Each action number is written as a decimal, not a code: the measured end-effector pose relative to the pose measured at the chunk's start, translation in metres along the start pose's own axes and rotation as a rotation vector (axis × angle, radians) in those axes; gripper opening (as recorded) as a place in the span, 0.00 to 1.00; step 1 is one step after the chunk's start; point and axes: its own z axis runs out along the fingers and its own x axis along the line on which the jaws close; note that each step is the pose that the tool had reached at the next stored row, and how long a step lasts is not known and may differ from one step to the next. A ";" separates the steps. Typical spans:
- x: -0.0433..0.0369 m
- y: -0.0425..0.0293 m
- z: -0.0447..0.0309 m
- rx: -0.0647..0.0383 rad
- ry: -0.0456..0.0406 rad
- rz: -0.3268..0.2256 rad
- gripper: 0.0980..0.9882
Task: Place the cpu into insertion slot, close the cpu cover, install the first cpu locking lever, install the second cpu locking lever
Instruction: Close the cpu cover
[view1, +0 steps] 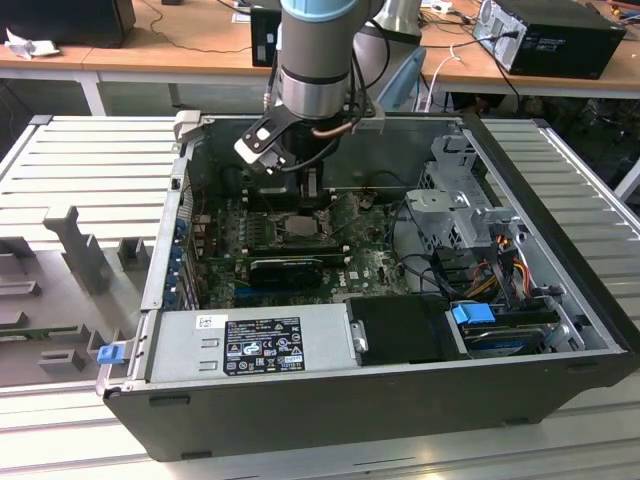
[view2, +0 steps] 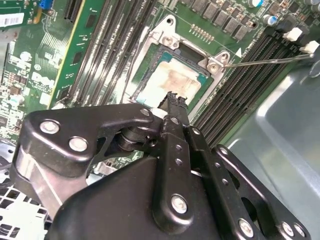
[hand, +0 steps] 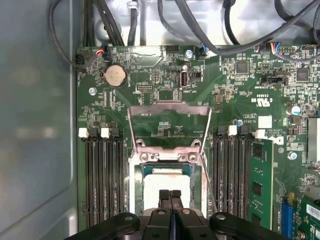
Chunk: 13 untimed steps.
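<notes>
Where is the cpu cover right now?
In the first wrist view the cpu cover stands swung open, hinged at one edge of the slot, leaving the cpu uncovered under the gripper.

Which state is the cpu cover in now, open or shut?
Open. In the first wrist view the cpu cover stands raised, the board shows through its window, and the cpu lies uncovered.

A silver arm (view1: 312, 85) banded pale blue, a coppery cable (view1: 330, 128), and a black gripper (view2: 172, 99) studded with silver screws (view2: 179, 202).

Pale tan cpu (hand: 160, 180), green motherboard (hand: 150, 70)
</notes>
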 end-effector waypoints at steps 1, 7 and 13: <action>-0.0004 0.0012 0.0000 0.000 0.0000 0.000 0.01; -0.0016 0.0062 -0.0017 0.003 -0.0003 0.000 0.01; -0.0013 0.0086 -0.0096 0.003 0.0003 0.000 0.01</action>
